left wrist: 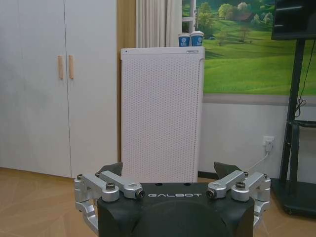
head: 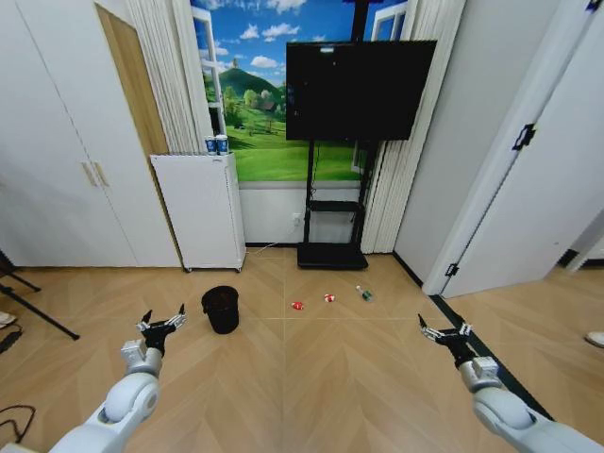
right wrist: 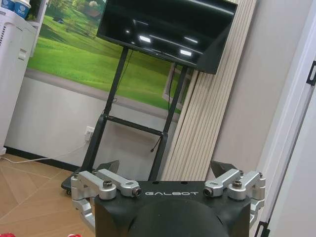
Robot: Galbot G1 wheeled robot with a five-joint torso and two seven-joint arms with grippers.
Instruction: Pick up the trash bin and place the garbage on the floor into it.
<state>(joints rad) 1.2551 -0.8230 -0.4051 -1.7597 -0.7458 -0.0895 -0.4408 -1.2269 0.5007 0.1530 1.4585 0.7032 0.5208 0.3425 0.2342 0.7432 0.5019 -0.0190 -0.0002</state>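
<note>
Two grippers — left (head: 163, 324), right (head: 444, 331) — are held spread and empty; the bin (head: 221, 309), ahead of the left, is best gripped by its rim.

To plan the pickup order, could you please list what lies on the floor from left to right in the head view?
Trash bin → red-and-white wrapper → second red-and-white wrapper → small bottle with green label.
</note>
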